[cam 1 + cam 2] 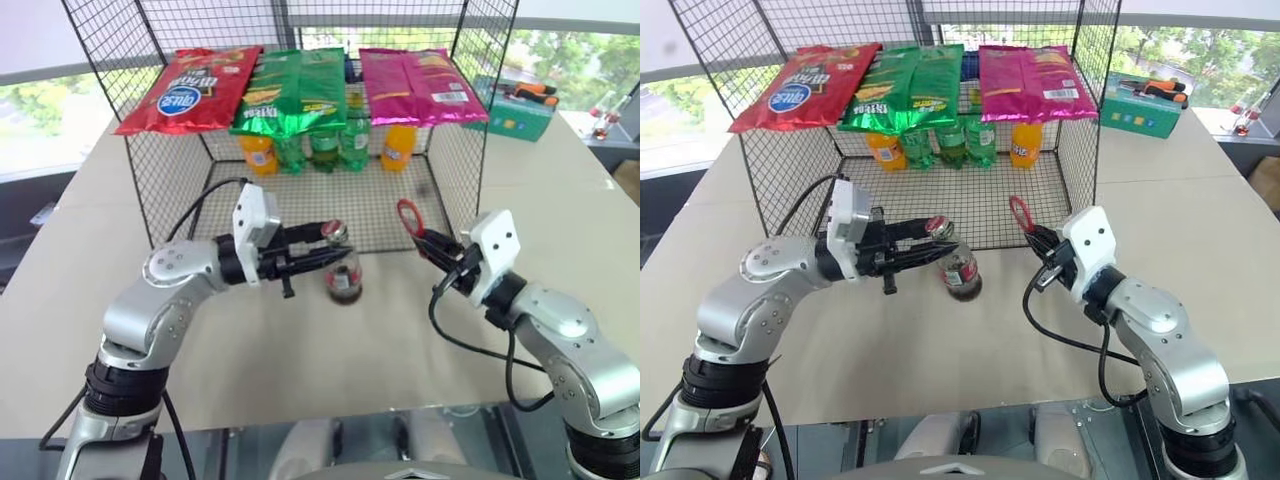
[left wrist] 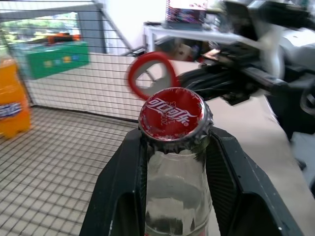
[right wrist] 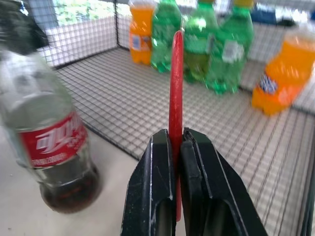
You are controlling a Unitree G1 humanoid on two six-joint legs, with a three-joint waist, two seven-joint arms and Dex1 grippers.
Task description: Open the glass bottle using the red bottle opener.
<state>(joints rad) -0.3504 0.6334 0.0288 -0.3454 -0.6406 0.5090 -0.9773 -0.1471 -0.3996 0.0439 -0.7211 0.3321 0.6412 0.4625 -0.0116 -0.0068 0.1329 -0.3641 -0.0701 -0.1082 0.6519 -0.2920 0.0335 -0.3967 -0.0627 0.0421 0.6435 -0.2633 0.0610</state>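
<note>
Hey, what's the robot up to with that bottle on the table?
The left gripper holds the glass bottle by its neck, standing on the table before a wire cage of soda bottles. The right gripper is shut on the red bottle opener, raised beside the bottle, apart from it. The cap is still on.

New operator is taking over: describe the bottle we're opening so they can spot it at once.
On the tan table, just in front of the wire cage, stands the glass bottle, its neck gripped by the left gripper. Unlike the orange and green soda bottles inside the cage, it is clear glass with dark cola, a red label and a red cap.
</note>
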